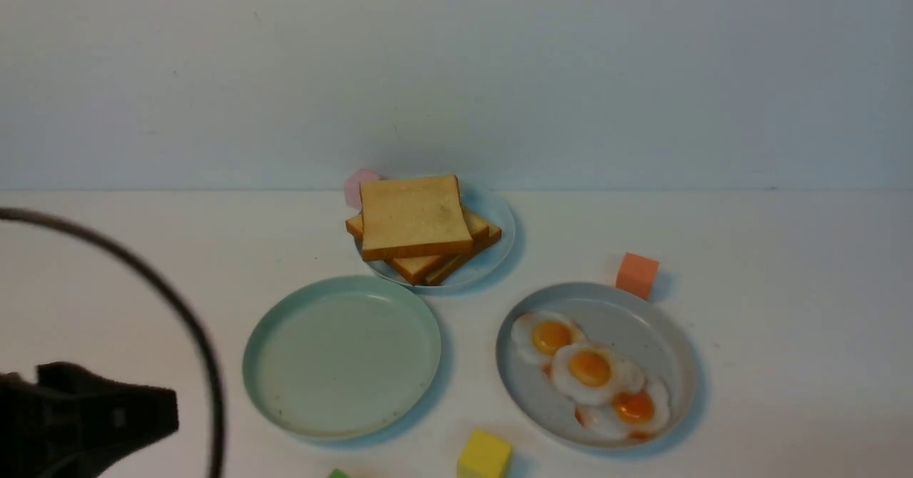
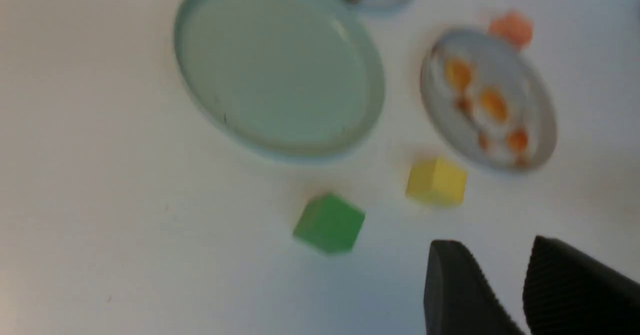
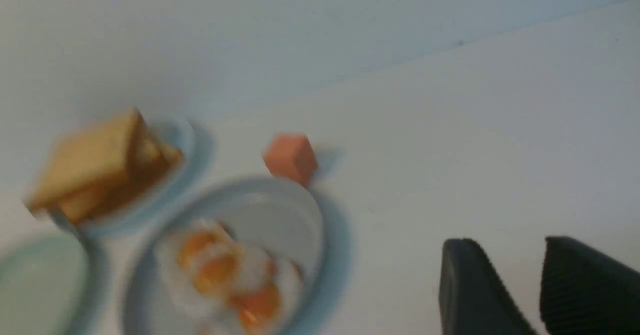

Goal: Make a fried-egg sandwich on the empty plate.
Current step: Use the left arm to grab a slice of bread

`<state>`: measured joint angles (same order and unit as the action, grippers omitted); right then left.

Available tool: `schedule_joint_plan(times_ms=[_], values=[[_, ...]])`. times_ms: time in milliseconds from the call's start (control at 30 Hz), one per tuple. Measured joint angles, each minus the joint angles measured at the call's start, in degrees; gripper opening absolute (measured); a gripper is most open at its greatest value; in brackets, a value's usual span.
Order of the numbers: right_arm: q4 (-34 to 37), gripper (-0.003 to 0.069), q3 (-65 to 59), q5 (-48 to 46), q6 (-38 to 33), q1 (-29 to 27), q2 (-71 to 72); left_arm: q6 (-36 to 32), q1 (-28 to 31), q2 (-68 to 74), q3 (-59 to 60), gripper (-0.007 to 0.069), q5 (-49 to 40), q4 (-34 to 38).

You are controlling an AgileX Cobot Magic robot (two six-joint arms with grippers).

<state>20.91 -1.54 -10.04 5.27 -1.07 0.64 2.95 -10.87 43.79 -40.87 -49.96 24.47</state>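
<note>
- Front view: your round mint plate (image 1: 342, 357) is bare inside its low rim; the sandwich parts lie apart on the two other plates.
- At one o'clock from it, your light-blue plate (image 1: 488, 267) carries the stacked toast slices (image 1: 417, 217); the top one reaches past the rim toward eleven.
- At three o'clock, your grey plate (image 1: 642, 328) holds three fried eggs (image 1: 590, 369) bunched together and overlapping.
- The mint and light-blue rims come so close that you cannot tell whether they touch; open worktop (image 1: 467, 364) runs between mint and grey.
- You have an orange block (image 1: 636, 275) at the grey plate's one o'clock edge, a pink block (image 1: 362, 187) at the toast's eleven, a yellow block (image 1: 484, 454) at the mint plate's four and a green block (image 1: 337, 474) at its six, partly cut off.
- Left wrist view: your left fingers (image 2: 452, 275) are spread, with worktop showing between the tips; the green and yellow blocks sit well apart from the mint plate's rim.
- Right wrist view, blurred: your right fingers (image 3: 467, 275) are spread too, over bare worktop beside the grey plate.
</note>
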Motion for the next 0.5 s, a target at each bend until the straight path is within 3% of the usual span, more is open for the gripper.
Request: schedule_joint_plan(times_ms=[100,233,333,400,467,500], values=[[10.1,0.0242,0.0,6.0,5.2,0.0,0.0,-2.9,-1.9,9.4,-7.3,0.0181,-6.8,-0.5],[13.8,0.0239,0.8,6.1,6.3,0.2,0.0,-7.4,-6.9,15.2,-10.7,0.0137,-7.2,-2.0],[12.2,0.0189,12.1,-9.1,3.5,2.9,-2.4,-10.4,-13.4,21.5,-14.5,0.0072,-6.8,-5.0],[9.6,0.0155,19.9,-18.9,0.2,4.3,-5.6,-10.7,-15.6,24.2,-16.8,0.0041,-7.0,-6.9],[5.2,0.0108,31.4,-35.4,-4.4,6.3,-12.9,-11.0,-17.3,28.6,-21.1,-0.0009,-7.6,-10.1],[4.4,0.0101,33.5,-38.1,-5.3,6.6,-14.2,-11.3,-17.5,29.9,-22.8,-0.0013,-7.9,-11.1]])
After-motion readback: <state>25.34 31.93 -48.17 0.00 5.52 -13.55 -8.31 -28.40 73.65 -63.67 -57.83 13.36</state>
